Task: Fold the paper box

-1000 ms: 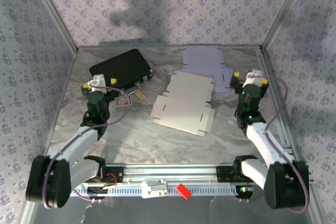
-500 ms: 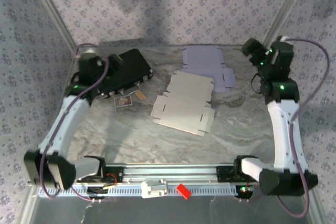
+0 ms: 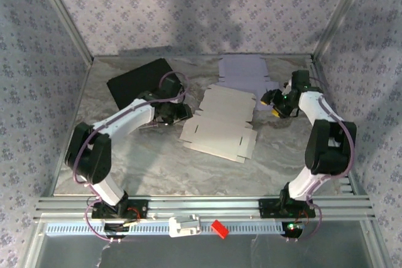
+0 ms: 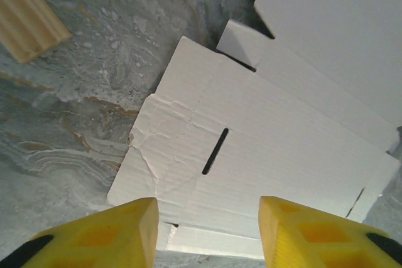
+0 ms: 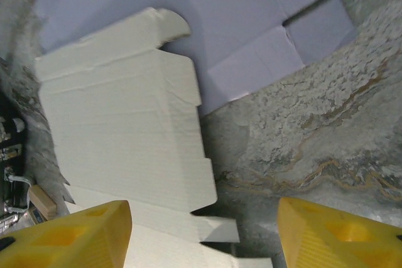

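The paper box is a flat white cardboard blank (image 3: 220, 123) lying unfolded in the middle of the table. My left gripper (image 3: 181, 112) is low at its left edge, open. In the left wrist view its yellow fingers (image 4: 119, 227) straddle the blank's creased corner and a dark slit (image 4: 215, 150). My right gripper (image 3: 270, 100) is at the blank's right side, also open. In the right wrist view the blank (image 5: 119, 130) lies under the left finger (image 5: 75, 233) and bare table under the other finger. Neither gripper holds anything.
A lavender flat blank (image 3: 244, 75) lies behind the white one, partly under it (image 5: 220, 17). A black box (image 3: 141, 80) sits at the back left. A wooden piece (image 4: 25, 20) lies near the left gripper. Patterned walls close in three sides.
Both arms have swung from raised poses near the back corners down to the white blank, left arm to its left edge, right arm to its right edge. Their jaws have narrowed.
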Controlling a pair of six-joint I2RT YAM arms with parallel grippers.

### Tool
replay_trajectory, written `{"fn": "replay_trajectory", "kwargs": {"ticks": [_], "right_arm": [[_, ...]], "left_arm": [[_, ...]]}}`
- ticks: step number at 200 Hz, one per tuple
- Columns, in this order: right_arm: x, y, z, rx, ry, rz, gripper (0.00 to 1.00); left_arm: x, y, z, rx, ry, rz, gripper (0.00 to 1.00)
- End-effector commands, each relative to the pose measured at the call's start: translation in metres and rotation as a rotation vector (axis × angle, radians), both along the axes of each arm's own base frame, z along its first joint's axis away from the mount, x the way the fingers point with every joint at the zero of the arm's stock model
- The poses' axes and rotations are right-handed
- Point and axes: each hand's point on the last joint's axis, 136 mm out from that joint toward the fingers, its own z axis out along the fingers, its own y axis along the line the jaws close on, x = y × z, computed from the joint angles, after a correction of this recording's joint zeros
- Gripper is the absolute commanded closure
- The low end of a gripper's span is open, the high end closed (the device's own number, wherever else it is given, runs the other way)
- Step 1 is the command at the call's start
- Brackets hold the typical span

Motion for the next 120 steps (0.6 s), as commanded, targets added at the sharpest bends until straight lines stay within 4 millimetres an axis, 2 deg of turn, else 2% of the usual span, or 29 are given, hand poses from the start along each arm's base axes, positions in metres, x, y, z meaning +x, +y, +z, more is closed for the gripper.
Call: {"fn": "replay_trajectory", "kwargs": {"ticks": [1,19,66,120], "right_arm": [[0.017,0.016,0.0,0.096,-0.078,0.069,0.37],[0.019,0.024,-0.013,0.108,-0.056,0.093,0.38],[0.013,0.037,-0.047,0.141,0.002,0.118,0.41],[0.004,0.051,-0.066,0.198,0.03,0.162,0.45]], "left_arm": [[0.013,-0.016,0.002,-0.074,0.017,-0.032,0.61],[0.016,-0.02,-0.007,-0.062,0.035,-0.049,0.68],[0.013,-0.015,-0.037,-0.026,0.086,-0.04,0.7],[0.008,-0.015,-0.062,-0.013,0.133,-0.044,0.72]]}}
